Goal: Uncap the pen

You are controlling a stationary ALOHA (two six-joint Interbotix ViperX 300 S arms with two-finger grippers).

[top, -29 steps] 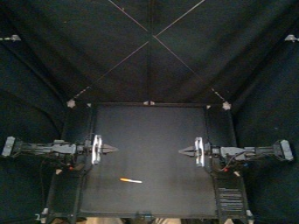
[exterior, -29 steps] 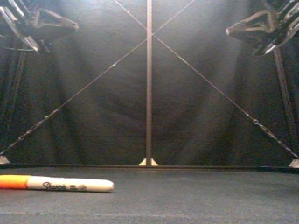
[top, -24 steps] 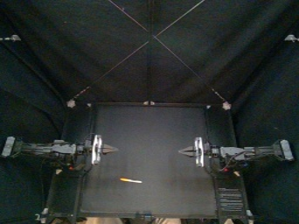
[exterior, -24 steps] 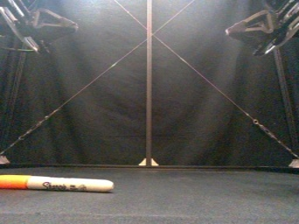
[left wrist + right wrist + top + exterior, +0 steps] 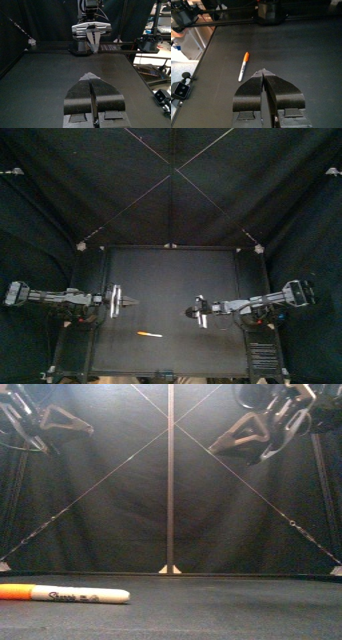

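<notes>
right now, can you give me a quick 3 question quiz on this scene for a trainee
1. True or false: the pen lies flat on the table, and neither gripper touches it.
2. What colour is the pen's cap? A orange, B blue, C green.
3. Fill in the gap: the jaws of the left gripper and of the right gripper are both ___.
Key: 1 true; 2 A; 3 shut.
</notes>
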